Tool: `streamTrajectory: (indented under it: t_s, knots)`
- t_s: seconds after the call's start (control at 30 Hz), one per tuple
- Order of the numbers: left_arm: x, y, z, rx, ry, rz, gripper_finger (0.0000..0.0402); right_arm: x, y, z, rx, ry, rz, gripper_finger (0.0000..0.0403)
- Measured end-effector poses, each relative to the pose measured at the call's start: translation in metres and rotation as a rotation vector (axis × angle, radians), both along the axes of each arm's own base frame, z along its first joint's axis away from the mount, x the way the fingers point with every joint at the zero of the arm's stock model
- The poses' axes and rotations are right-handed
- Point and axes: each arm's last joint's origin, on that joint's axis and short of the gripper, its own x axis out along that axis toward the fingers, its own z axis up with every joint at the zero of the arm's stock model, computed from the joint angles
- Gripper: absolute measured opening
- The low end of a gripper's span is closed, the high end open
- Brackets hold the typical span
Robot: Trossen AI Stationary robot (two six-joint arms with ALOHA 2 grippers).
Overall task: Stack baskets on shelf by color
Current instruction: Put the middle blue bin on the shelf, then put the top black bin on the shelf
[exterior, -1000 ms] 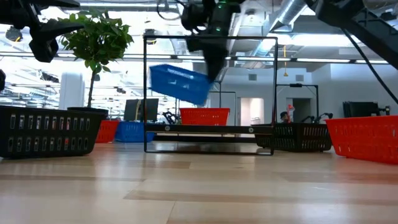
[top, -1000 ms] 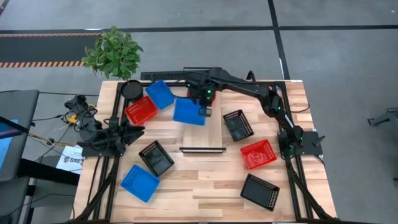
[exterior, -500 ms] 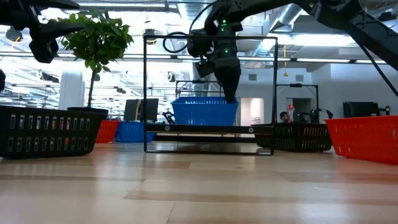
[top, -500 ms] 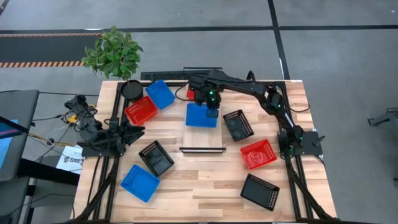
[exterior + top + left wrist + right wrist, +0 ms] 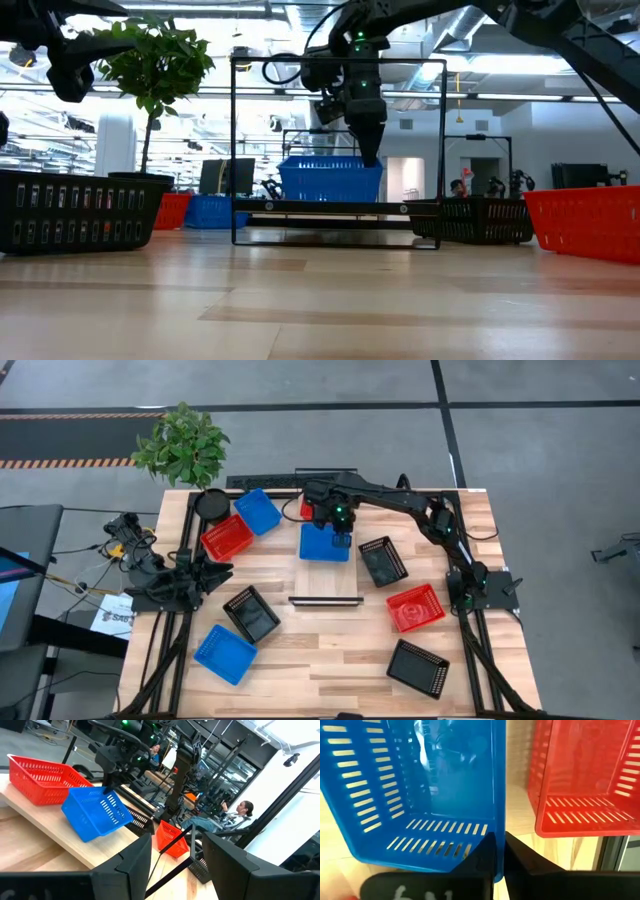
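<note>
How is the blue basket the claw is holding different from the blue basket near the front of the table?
The held blue basket sits on the shelf, gripped at its rim by the right claw. The front blue basket lies loose on the table, turned at an angle. Both look alike: blue with slotted sides.

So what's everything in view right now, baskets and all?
Blue baskets: 3; one gripped on the shelf, one beside the pot, one lower left in the high view.
Red baskets: 3; one left of the shelf, one on the right, one behind the gripped blue basket.
Black baskets: 3; on the tabletop.
Shelf: 1, light wood, table centre.
Plant: 1, green, in a black pot.
People: at least 2, in the room behind.
Right gripper: fingers shut on the blue basket's wall.
Left gripper: open, left edge.
</note>
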Motion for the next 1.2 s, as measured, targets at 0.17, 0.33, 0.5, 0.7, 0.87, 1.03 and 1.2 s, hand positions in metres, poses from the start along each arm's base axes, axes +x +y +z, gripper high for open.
streamTrajectory:
  t_s: [0.17, 0.33, 0.5, 0.7, 0.87, 1.03, 1.2]
  knots:
    - [0.0, 0.0, 0.0, -0.004, -0.001, 0.0, 0.0167, 0.001, 0.0, 0.0, -0.003, -0.007, 0.002, 0.0091]
    - [0.0, 0.0, 0.0, -0.006, -0.001, -0.001, 0.0167, 0.003, -0.001, 0.0, -0.03, -0.026, -0.023, 0.0142]
    - [0.0, -0.001, 0.0, -0.006, -0.003, -0.02, 0.0167, 0.003, 0.004, 0.004, -0.026, -0.035, -0.023, 0.0166]
    - [0.0, -0.001, 0.0, -0.005, -0.002, -0.02, 0.0167, 0.001, 0.025, 0.031, 0.03, -0.139, 0.017, 0.0159]
    - [0.0, -0.001, -0.001, -0.012, 0.002, -0.023, 0.0167, -0.002, 0.043, 0.047, 0.133, -0.209, 0.007, 0.0136]
    - [0.0, -0.001, -0.003, -0.02, 0.017, -0.045, 0.0167, 0.009, 0.066, 0.053, 0.265, -0.322, 0.079, 0.0119]
    - [0.0, -0.002, -0.006, -0.026, 0.034, -0.053, 0.0167, 0.035, 0.086, 0.061, 0.222, -0.549, 0.171, 0.0118]
